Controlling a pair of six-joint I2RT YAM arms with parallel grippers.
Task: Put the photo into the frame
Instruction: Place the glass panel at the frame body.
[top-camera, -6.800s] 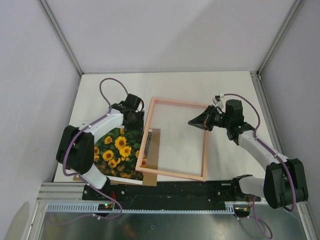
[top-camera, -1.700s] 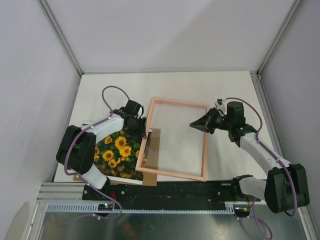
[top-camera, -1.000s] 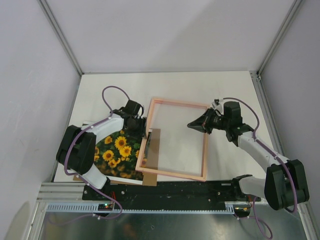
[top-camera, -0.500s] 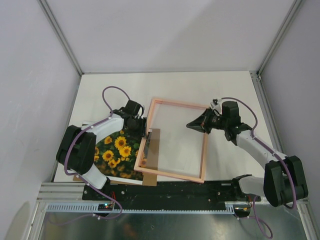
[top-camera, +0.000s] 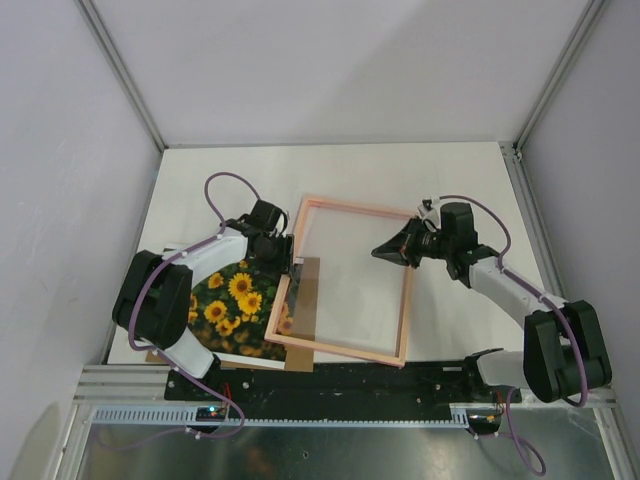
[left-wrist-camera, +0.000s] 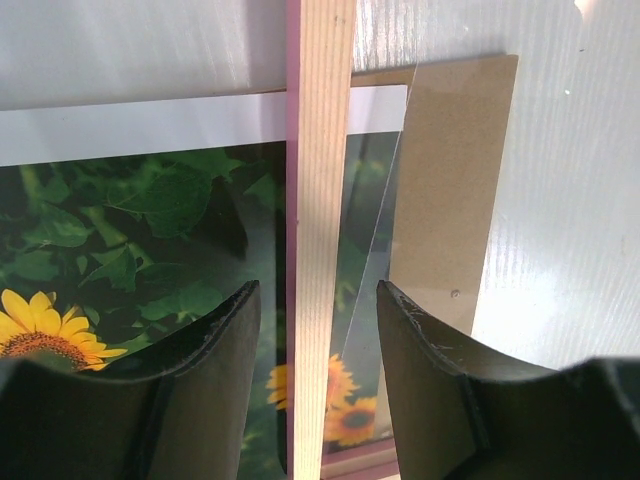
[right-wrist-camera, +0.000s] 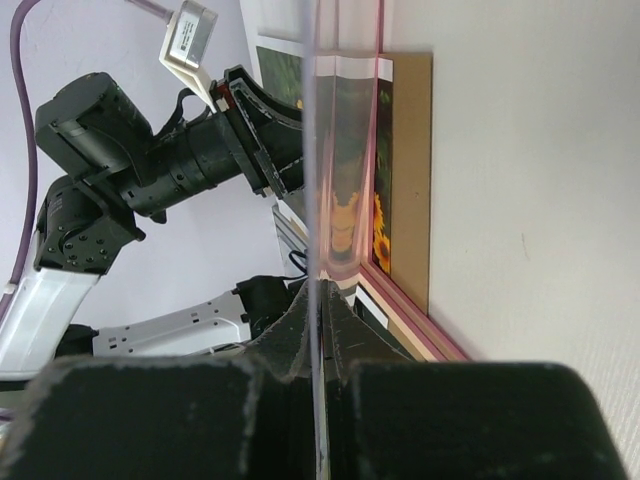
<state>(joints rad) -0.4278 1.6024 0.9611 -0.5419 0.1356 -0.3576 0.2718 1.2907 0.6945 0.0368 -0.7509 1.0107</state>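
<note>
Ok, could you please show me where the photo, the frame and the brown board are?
photo (top-camera: 235, 300): top view, on the sunflowers near its middle.
frame (left-wrist-camera: 320, 200): left wrist view, on its pale wooden rail.
brown board (left-wrist-camera: 455, 180): left wrist view, on its bare face right of the rail.

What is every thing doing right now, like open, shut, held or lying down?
frame: no photo in it yet.
photo: face up, right edge under the frame.
brown board: flat, partly under the frame.
clear sheet: pinched by the right gripper.
right gripper: shut.
left gripper: open, straddling the frame's left bar.
</note>
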